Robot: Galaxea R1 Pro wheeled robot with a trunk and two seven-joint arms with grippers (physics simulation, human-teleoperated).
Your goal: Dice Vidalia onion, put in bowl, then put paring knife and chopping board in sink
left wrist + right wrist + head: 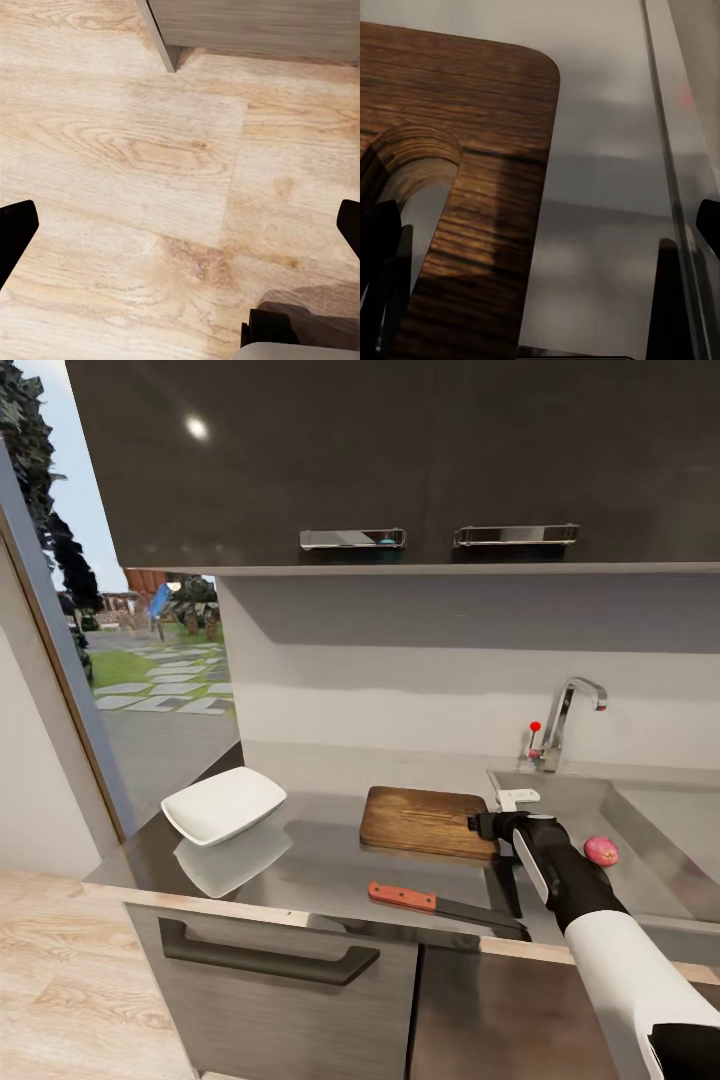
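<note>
Fingers of the right gripper [490,826] are standing wide apart at the right end of the chopping board [425,821]; in the right wrist view one dark finger [382,285] is sitting over the board's slot handle hole [412,187] and the other is sitting over the bare steel beside it, so the board's end is lying between them with nothing clamped. Fingers of the left gripper [180,225] are also spread wide, pointing down at the pale wooden floor [150,150] and holding nothing.

On the head view, taking the board as the clock's centre, the white bowl [224,804] is resting on the worktop [320,860] at about nine o'clock, well apart from the board. The paring knife [440,905] is lying at six o'clock near the worktop's front edge, its orange-red handle pointing left and its dark blade right. The sink [650,830] is opening at three o'clock, with the Vidalia onion [601,850] lying inside it, just beside the right arm. The chrome tap [565,720] with its red knob is rising at about two o'clock.
</note>
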